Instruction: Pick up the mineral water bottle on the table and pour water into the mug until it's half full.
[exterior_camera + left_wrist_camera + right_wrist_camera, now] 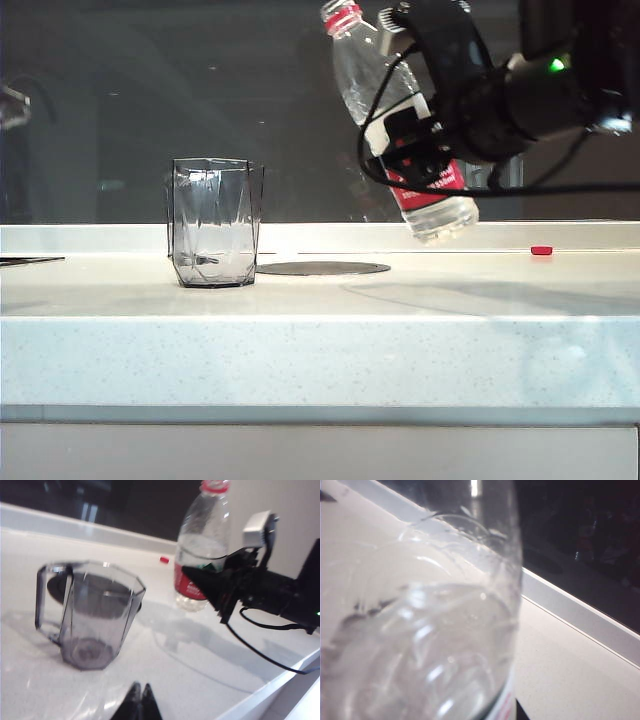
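While right claw [425, 140] grips one bottle [380, 90], one mug [213, 222], left claw [139, 700] clenched.

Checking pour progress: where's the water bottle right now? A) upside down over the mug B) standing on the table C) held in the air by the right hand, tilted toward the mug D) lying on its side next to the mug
C: the right hand grips the mineral water bottle at its label, clear of the table, neck leaning toward the mug.

Mineral water bottle [420, 630] fills close foreground, water [425, 655] inside; white table [560, 665] behind.
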Controlling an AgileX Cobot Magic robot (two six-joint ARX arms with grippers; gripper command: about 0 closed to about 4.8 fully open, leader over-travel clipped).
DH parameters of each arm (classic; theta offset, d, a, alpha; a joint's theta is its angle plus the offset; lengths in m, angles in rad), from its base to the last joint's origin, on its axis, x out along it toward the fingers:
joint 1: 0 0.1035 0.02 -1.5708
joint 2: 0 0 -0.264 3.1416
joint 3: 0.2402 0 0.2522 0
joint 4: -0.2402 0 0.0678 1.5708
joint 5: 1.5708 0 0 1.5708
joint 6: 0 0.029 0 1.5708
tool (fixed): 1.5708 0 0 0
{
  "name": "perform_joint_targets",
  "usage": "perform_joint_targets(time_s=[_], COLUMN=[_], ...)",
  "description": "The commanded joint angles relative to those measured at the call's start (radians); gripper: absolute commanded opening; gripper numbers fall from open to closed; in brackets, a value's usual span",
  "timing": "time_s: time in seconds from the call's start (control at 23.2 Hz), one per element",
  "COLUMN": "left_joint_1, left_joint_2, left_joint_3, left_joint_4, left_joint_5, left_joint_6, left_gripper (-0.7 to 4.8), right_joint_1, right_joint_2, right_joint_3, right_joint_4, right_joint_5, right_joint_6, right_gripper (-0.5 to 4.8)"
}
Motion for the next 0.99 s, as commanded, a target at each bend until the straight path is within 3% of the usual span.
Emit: perform_joint_targets(time_s=[0.04, 0.17, 0.26, 0.39, 0.6, 0.77, 0.99], left_joint_1=[0.002, 0.002, 0.002, 0.002, 0.002, 0.002, 0.002], left_joint_2=[0.001, 0.001, 0.001, 0.001, 0.001, 0.001, 0.001], left_joint_3=[0.003, 0.003, 0.003, 0.002, 0.002, 0.002, 0.002], left_joint_4=[0.012, 0.011, 0.007, 0.008, 0.007, 0.008, 0.007], left_joint_5=[-0.004, -0.047, -0.180, -0.256, -0.264, -0.264, -0.264], left_joint_6=[-0.003, -0.003, -0.003, -0.003, -0.003, -0.003, -0.003], left_gripper=[-0.04, -0.04, -0.04, -0.04, -0.04, -0.04, -0.04], right_joint_1=[0.005, 0.019, 0.039, 0.049, 0.051, 0.051, 0.051], right_joint_2=[-0.014, -0.014, -0.014, -0.014, -0.014, -0.014, -0.014], right_joint_3=[0.042, 0.054, 0.059, 0.059, 0.059, 0.060, 0.060], right_joint_4=[-0.040, -0.081, -0.122, -0.127, -0.127, -0.127, -0.127], right_joint_5=[-0.007, -0.019, -0.025, -0.028, -0.024, -0.019, 0.005], right_joint_6=[-0.058, -0.132, -0.237, -0.238, -0.257, -0.386, -0.410], right_gripper=[1.88, 1.88, 1.88, 1.88, 1.88, 1.88, 1.88])
